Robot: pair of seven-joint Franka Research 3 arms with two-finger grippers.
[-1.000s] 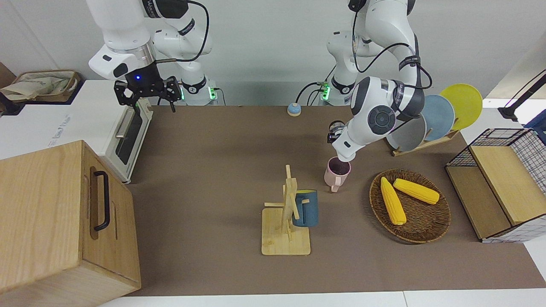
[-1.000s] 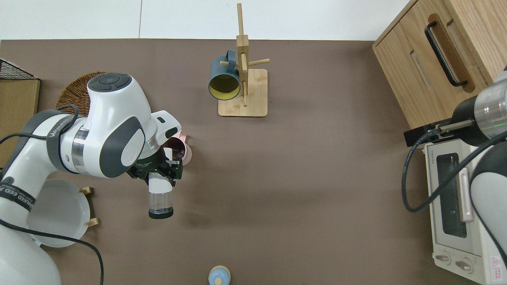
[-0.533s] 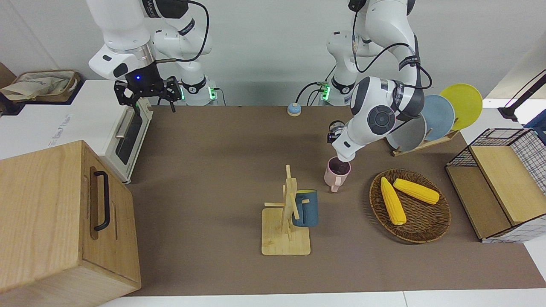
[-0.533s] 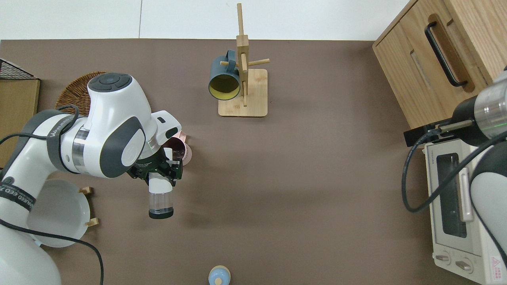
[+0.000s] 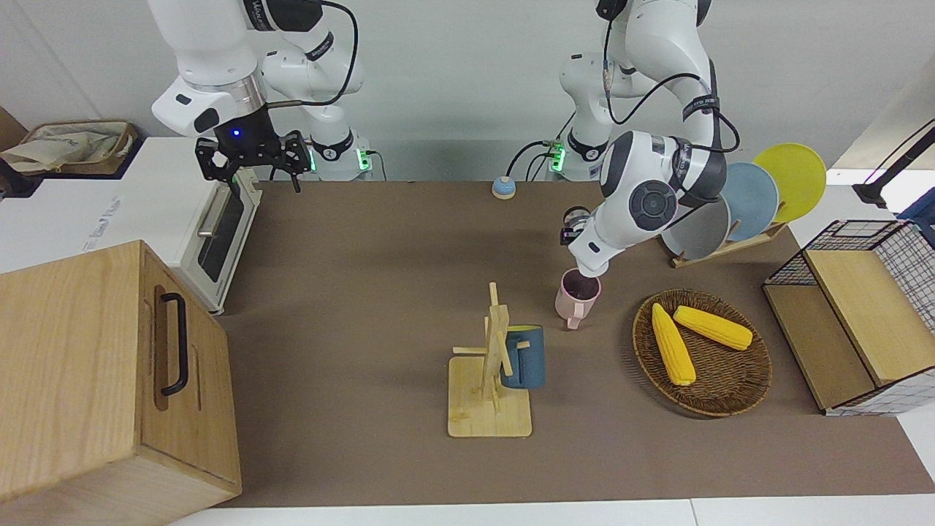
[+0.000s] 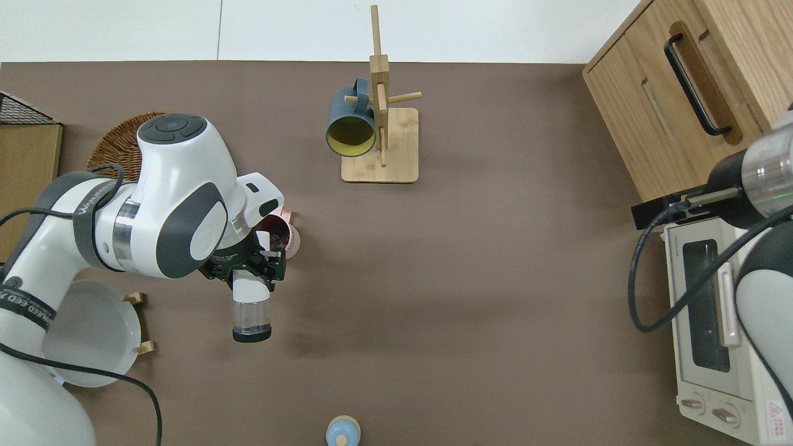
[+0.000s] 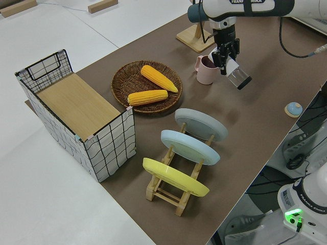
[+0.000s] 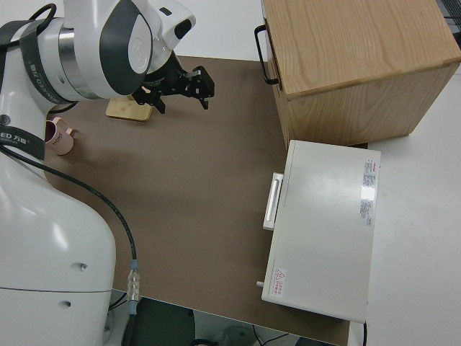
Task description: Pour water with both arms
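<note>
Left gripper: clamped round the middle of a clear bottle, held tipped with its mouth over the pink mug and its black-capped base toward the robots' edge of the table, a pose that suits pouring; whether water flows cannot be told. Pink mug: upright on the brown mat toward the left arm's end, beside the wicker basket of two corn cobs, handle turned away from the robots, clear of the pour. Right gripper: parked, fingers spread and empty; elsewhere a blue mug hangs on the wooden mug rack near the edge farthest from the robots.
</note>
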